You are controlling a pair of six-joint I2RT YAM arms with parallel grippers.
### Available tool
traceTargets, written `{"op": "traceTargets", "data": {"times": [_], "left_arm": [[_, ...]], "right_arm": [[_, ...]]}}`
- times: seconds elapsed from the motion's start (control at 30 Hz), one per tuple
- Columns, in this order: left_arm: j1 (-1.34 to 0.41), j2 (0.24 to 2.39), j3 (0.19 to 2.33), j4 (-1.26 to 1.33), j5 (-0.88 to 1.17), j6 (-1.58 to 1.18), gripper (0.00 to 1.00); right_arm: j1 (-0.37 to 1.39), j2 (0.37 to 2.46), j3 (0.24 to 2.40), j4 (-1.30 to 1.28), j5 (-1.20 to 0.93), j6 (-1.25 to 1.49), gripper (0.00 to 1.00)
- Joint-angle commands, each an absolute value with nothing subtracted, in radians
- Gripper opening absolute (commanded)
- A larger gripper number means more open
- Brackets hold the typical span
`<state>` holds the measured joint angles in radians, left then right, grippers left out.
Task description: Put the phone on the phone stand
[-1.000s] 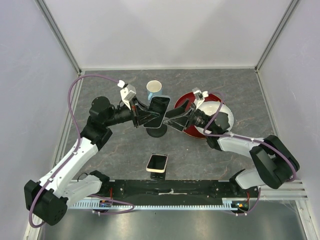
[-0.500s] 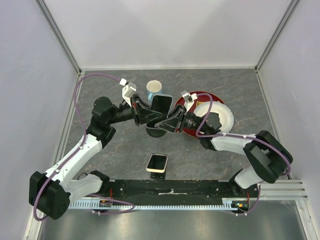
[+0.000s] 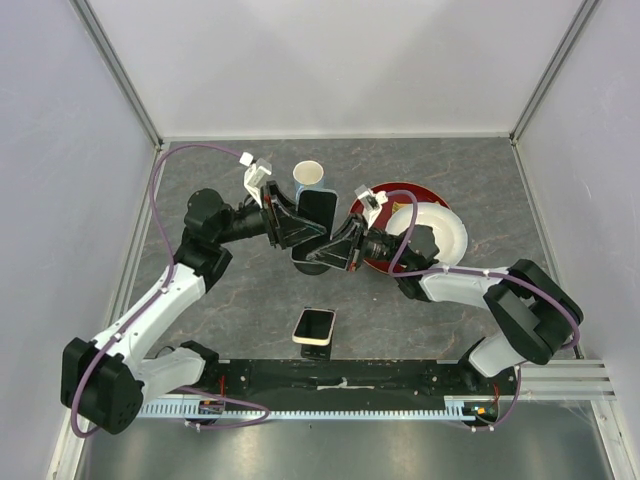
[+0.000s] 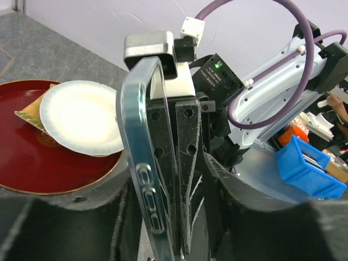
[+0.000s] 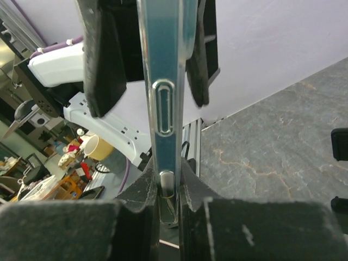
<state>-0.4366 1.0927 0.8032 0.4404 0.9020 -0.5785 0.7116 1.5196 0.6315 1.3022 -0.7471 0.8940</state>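
The right pincer [image 5: 169,196] is clamped on one end of the phone [image 5: 163,65], which hangs roughly flat in the air over the middle of the surface [image 3: 250,300]. The left pincer [image 4: 168,217] gapes around the other end, and one of its fingers [image 5: 103,60] stands clear of the case. This looks like a handover. Held roughly flat, the phone offers an edge to either arm, and the right arm looks set to carry it alone.

At the middle of the near edge lies a second phone [image 3: 314,326] with a dark screen and a pale rim. It looks short from above, so it may be propped up, but I cannot tell whether a stand sits under it. I cannot pick out any low wedge stand elsewhere with certainty.

Below the two pincers sits a dark round base [image 3: 315,263]. Farther back, toward the far edge, stands a cup [image 3: 308,178]. To its right is a red plate [image 3: 372,195] with a white dish [image 3: 445,228] on it, both close to the exchange.

Counted: two pincers, two phones, one round base, one cup, one red plate, one white dish.
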Motion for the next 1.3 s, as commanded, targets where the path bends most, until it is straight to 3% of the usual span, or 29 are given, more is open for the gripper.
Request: {"op": "traceTargets", "data": {"times": [0.0,0.17,0.3,0.8,1.27], "left_arm": [[-0.416,1.054,0.867,0.405,0.933,-0.508,0.56],[-0.400,1.037,0.894,0.316,0.931,-0.443,0.56],[-0.390,1.051,0.931,0.253,0.957,-0.411,0.50],[-0.382,1.066,0.959,0.203,0.983,-0.382,0.50],[-0.382,1.042,0.954,0.202,0.980,-0.367,0.60]], "right_arm": [[0.718,1.502,0.669,1.709,-0.798,0.876,0.00],[0.718,1.514,0.683,1.698,-0.830,0.876,0.00],[0.718,1.520,0.696,1.661,-0.862,0.859,0.00],[0.721,1.463,0.716,1.361,-0.899,0.661,0.00],[0.744,1.477,0.755,1.244,-0.923,0.598,0.00]]}}
